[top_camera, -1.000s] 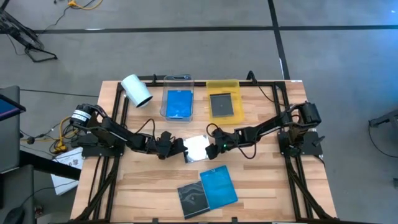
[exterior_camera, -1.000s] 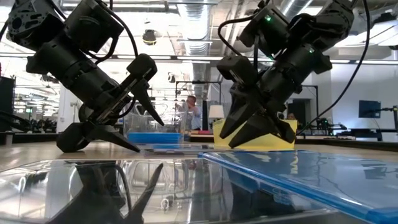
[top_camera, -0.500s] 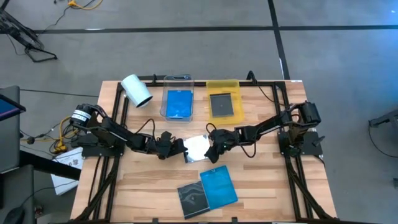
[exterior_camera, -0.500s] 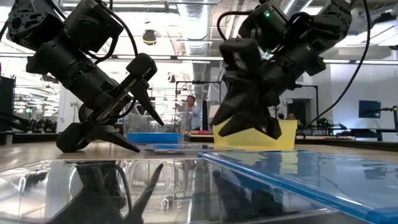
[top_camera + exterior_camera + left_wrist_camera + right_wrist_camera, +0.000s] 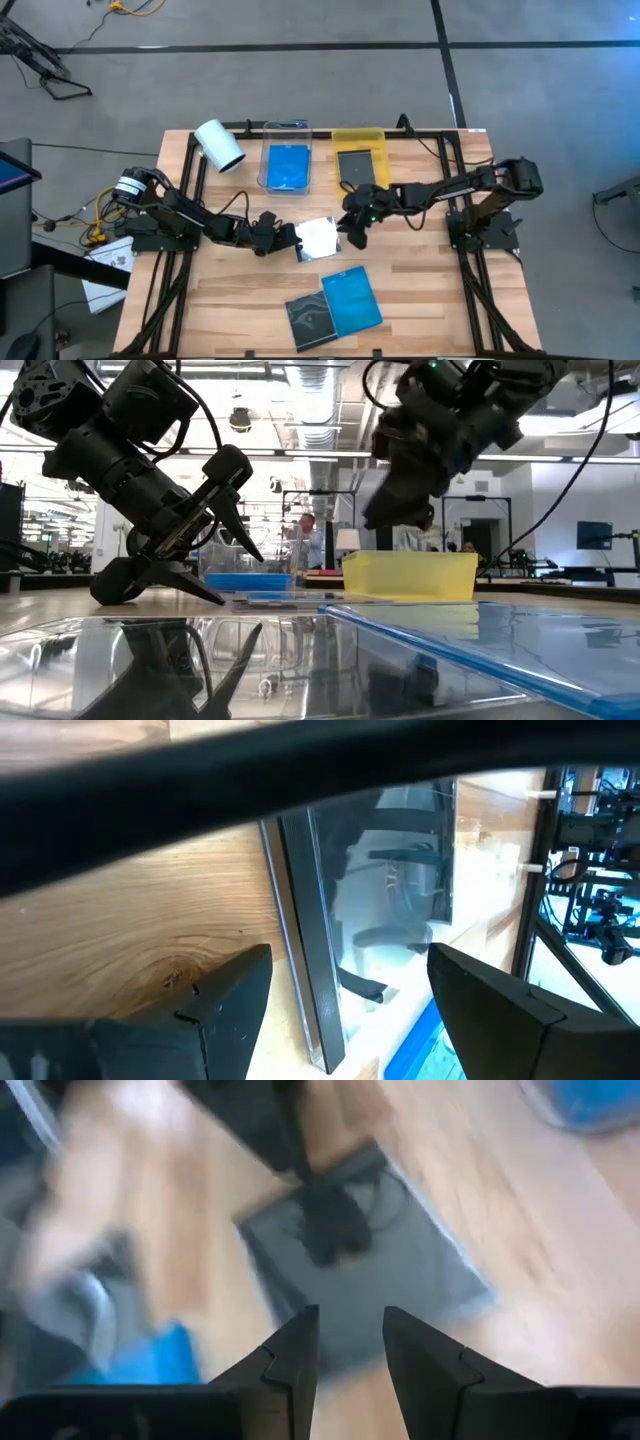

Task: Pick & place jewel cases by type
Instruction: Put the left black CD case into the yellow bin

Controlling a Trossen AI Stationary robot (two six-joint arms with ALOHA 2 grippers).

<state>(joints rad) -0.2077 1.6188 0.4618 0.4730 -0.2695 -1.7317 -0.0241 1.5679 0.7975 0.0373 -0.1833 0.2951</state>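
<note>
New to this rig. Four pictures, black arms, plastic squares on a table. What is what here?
Two dark robot arms work at a wooden slatted table. One picture looks straight down, one looks level across the tabletop, and two come from cameras on the arms' wrists.

On the table: a clear silvery jewel case in the middle, a translucent blue jewel case beside a dark grey jewel case near the front edge, a clear tray holding a blue case, a yellow tray holding a dark one, and a white cylindrical roll.

The left gripper sits open at the clear case's edge. The right gripper hangs above the table, holding nothing.
</note>
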